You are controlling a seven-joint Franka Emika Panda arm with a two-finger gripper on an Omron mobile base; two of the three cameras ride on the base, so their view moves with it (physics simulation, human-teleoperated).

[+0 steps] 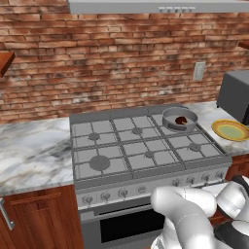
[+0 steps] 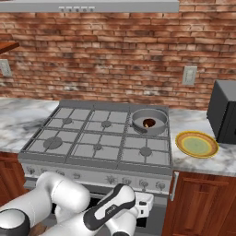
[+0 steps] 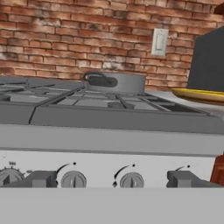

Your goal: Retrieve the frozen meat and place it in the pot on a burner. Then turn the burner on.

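On the back right corner of the stove (image 1: pixel 146 146) sits the pot (image 1: pixel 179 118), over the rear burner nearest the yellow plate (image 1: pixel 230 130), and the frozen meat (image 1: pixel 181 120) lies inside it as a small dark reddish lump on the pot's floor. With the meat in the pot, the placing part of the task looks finished, and the step in hand appears to be turning the burner on. The arm is folded low in front of the stove, and the gripper (image 3: pixel 114 180) faces the front panel at the height of the knobs (image 3: pixel 131 180), its two dark fingertips (image 3: pixel 41 179) spread well apart with nothing between them. Two round knobs lie between the tips in the hand view, just below the stove's front edge, with the pot straight beyond them. The next move, as I judge it, calls for picking the knob that feeds the pot's burner, most likely one toward the right end of the row, though the panel markings are too small to read. The fingers then need to close squarely on it before twisting; a poor line-up could slip or light the wrong burner.
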